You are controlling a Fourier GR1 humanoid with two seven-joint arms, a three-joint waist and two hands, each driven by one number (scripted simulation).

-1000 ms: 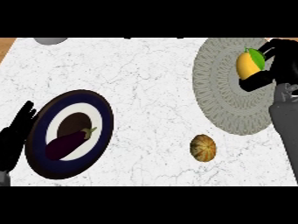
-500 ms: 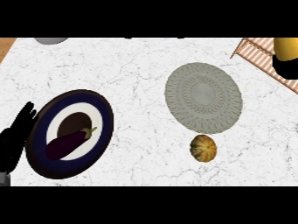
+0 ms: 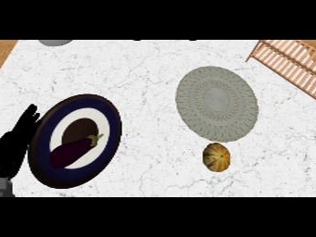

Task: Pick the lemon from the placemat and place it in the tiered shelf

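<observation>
The placemat (image 3: 217, 103) lies bare on the table (image 3: 147, 69), with no lemon or right hand in view. The tiered shelf (image 3: 293, 62) stands beyond the placemat's right, probably the lemon's destination. Well left of the placemat, the left hand (image 3: 9, 143) rests with fingers straight, holding nothing.

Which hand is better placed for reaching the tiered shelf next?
Right, probably. The tiered shelf sits at the far right, while the left hand rests open at the far left beside the plate, placemat between them. The right hand and lemon are out of view.

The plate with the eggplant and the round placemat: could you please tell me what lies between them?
In the head view, only bare marble counter lies between the plate and the placemat; the small squash sits below the placemat, off that stretch.
</observation>
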